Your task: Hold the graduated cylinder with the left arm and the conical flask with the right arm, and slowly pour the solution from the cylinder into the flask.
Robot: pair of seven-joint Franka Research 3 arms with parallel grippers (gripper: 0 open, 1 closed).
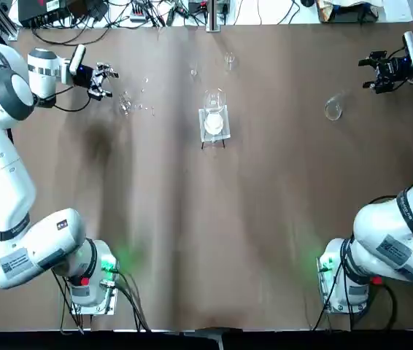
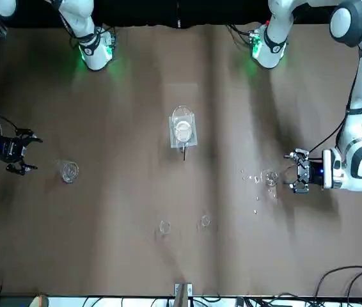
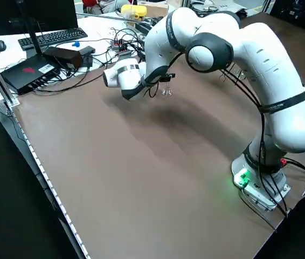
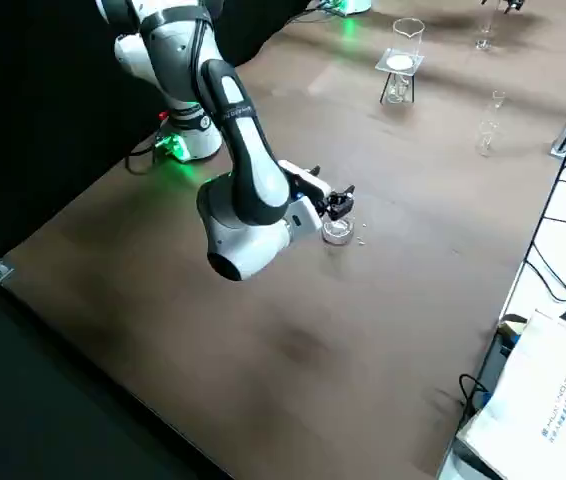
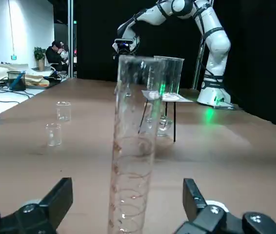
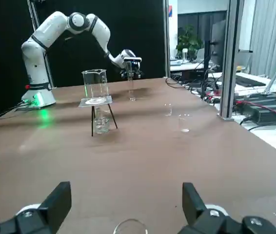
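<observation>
The graduated cylinder stands upright on the table, a thin clear tube with faint rings. It is in line with the gap of my open left gripper and touches neither finger. From overhead the left gripper is at the far left, with the cylinder close by. The conical flask sits at the far right, a faint glass ring. My right gripper is open just beyond the flask. In the right wrist view only the flask's rim shows, low between the open fingers.
A wider beaker over a white disc on a small tripod stand sits at the table's middle. Two tiny glass cups stand near the far edge. Cables and gear lie beyond that edge. A person sits far off in the room.
</observation>
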